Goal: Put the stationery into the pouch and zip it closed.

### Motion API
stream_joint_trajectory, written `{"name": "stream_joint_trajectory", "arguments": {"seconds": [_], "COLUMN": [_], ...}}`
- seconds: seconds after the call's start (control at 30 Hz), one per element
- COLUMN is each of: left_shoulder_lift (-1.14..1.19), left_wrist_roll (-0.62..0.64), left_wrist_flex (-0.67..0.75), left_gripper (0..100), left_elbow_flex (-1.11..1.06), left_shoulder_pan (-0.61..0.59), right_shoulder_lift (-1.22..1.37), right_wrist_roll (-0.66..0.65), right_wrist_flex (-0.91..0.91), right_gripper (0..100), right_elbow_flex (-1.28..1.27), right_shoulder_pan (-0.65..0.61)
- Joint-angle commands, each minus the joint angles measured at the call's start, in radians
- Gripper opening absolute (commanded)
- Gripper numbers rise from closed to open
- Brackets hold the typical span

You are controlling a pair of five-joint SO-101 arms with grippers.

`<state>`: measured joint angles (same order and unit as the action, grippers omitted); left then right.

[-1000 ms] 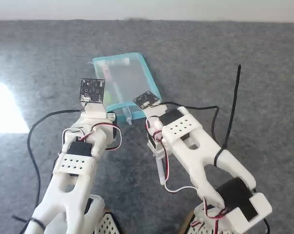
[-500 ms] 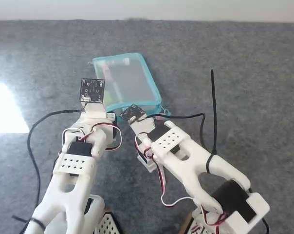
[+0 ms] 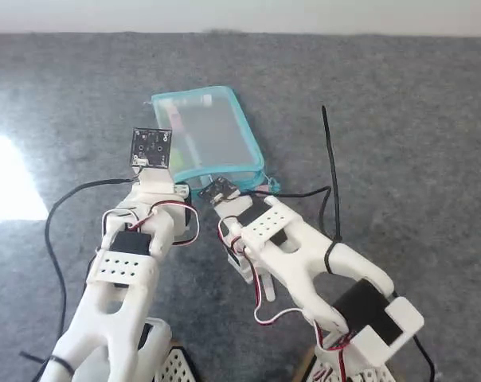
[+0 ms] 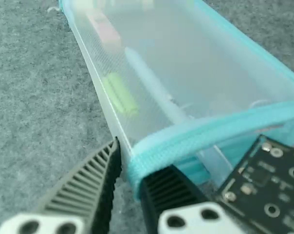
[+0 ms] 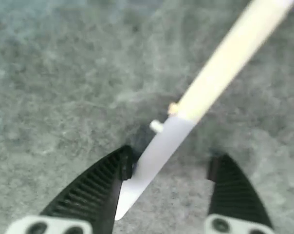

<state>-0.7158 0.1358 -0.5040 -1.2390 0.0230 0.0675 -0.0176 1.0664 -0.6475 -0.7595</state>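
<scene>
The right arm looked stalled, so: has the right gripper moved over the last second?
Yes. Against the unmoved pouch in the high view, the right gripper shifted left along its near edge and drew slightly back from it.

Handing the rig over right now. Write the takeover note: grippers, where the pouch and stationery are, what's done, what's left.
Left gripper: shut on the pouch at its near corner, on the teal zip edge.
Right gripper: open, low over the table, one finger on each side of the white pen lying there.
Done: the green marker and the pink item are inside the pouch, a pale pen only partly.
Left: grip the white pen, put it in, push the pale pen fully in, then zip closed. I cannot tell how far the zip is open.
</scene>
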Motion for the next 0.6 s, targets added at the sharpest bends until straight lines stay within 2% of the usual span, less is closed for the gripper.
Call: {"name": "stream_joint_trajectory", "arguments": {"seconds": [0.0,0.13,0.37,0.47,0.57], "left_shoulder_lift": [-0.006,-0.006,-0.006,-0.006,-0.005], "left_wrist_roll": [-0.005,-0.005,-0.005,-0.005,-0.005], "left_wrist_flex": [0.015,0.015,0.015,0.015,0.015], "left_gripper": [1,1,1,1,1], "left_elbow_flex": [0.01,0.01,0.012,0.018,0.019], "left_shoulder_pan": [0.006,0.011,0.012,0.012,0.012], "right_shoulder_lift": [0.045,0.045,-0.001,-0.097,-0.231], "right_wrist_roll": [0.012,0.0,-0.193,-0.258,-0.342], "right_wrist_flex": [0.002,0.008,0.166,0.274,0.4], "right_gripper": [9.4,0.2,0.7,0.7,0.7], "right_elbow_flex": [0.005,0.005,0.072,0.14,0.212], "right_shoulder_pan": [0.001,0.016,0.166,0.248,0.277]}}
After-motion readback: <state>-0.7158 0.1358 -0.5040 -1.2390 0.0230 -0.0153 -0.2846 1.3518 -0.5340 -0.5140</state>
